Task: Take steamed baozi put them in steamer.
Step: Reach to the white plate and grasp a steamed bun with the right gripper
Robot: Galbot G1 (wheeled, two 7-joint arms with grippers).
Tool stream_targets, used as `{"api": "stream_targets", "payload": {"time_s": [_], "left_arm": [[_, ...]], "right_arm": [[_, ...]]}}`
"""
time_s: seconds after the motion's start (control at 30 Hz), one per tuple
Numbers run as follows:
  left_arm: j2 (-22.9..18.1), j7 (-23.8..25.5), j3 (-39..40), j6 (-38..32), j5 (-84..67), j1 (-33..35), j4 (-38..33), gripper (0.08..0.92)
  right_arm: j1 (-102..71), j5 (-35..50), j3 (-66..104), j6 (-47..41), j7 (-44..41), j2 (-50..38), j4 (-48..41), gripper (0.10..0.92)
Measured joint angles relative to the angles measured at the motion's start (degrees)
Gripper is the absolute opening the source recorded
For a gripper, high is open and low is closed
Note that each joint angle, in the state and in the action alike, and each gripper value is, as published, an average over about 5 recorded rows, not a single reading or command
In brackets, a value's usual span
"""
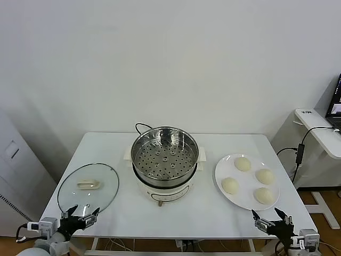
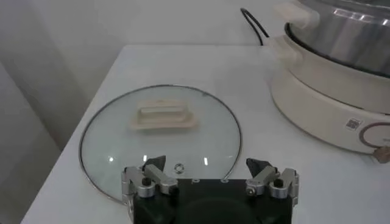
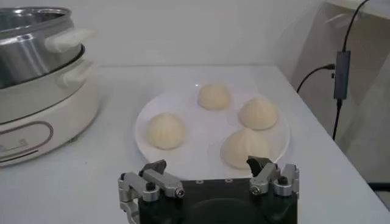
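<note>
Several cream-white baozi lie on a white plate [image 1: 237, 181] at the table's right: far [image 1: 243, 164], right [image 1: 265, 176], left [image 1: 229, 185] and near [image 1: 263, 195]. They also show in the right wrist view [image 3: 166, 129]. The empty steel steamer [image 1: 164, 154] sits on its cream cooker base [image 1: 165, 193] at the table's middle. My right gripper [image 1: 272, 218] is open and empty at the front edge, just before the plate [image 3: 201, 155]. My left gripper [image 1: 81, 214] is open and empty at the front left, over the glass lid's near rim.
A round glass lid [image 1: 88, 186] with a cream handle lies flat at the table's left; it also shows in the left wrist view [image 2: 161, 139]. A black cord [image 1: 139, 127] runs behind the cooker. A side table with cables [image 1: 314, 128] stands to the right.
</note>
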Motion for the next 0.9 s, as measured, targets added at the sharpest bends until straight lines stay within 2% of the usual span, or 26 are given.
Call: {"api": "stream_targets", "payload": {"time_s": [0.2, 0.67, 0.9], "left_arm": [[0.11, 0.03, -0.04, 0.01, -0.05, -0.10, -0.02, 0.823], [-0.05, 0.07, 0.18, 1.07, 0.07, -0.94, -0.62, 0.823], [-0.07, -0.02, 0.33, 1.85, 0.43, -1.44, -0.54, 0.823]], "right_arm": [[2.24, -5.98, 0.66, 0.99, -1.35, -1.27, -1.03, 0.823], [16.56, -34.35, -2.83, 13.04, -6.88, -9.09, -13.03, 0.823], [25.06, -43.23, -7.15, 14.91, -12.85, -14.34, -18.53, 0.823]]}}
